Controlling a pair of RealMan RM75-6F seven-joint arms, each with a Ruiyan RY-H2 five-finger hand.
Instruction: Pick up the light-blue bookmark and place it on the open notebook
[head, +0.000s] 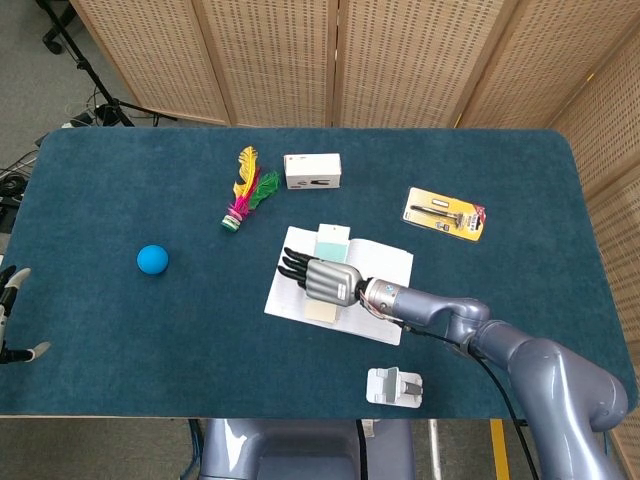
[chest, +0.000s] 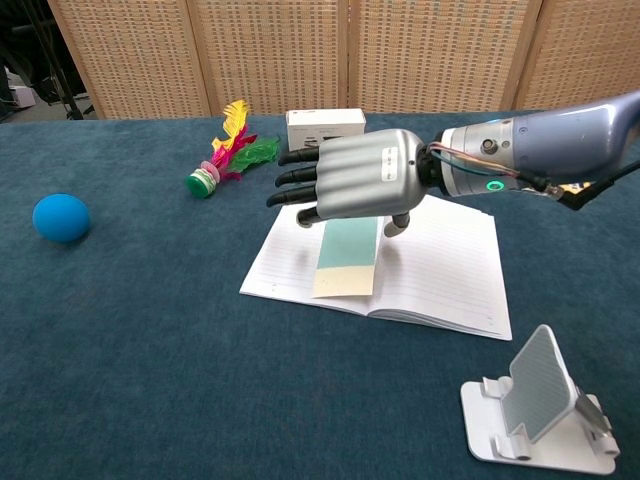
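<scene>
The light-blue bookmark (chest: 346, 256), blue above with a cream lower end, lies along the left page of the open notebook (chest: 440, 262). In the head view the bookmark (head: 331, 239) pokes out on both sides of my right hand (head: 325, 279). The right hand (chest: 358, 186) hovers just over the bookmark's upper end, palm down, fingers stretched out and apart. Its thumb hangs beside the bookmark's right edge with a small gap. Nothing is in its grasp. My left hand (head: 8, 300) shows only at the far left edge, fingers apart and empty.
A blue ball (head: 152, 259) sits at the left. A feathered shuttlecock (head: 245, 195) and a white box (head: 312, 171) lie behind the notebook (head: 388, 265). A packaged tool (head: 444, 214) is at the right, and a white phone stand (chest: 540, 405) is near the front edge.
</scene>
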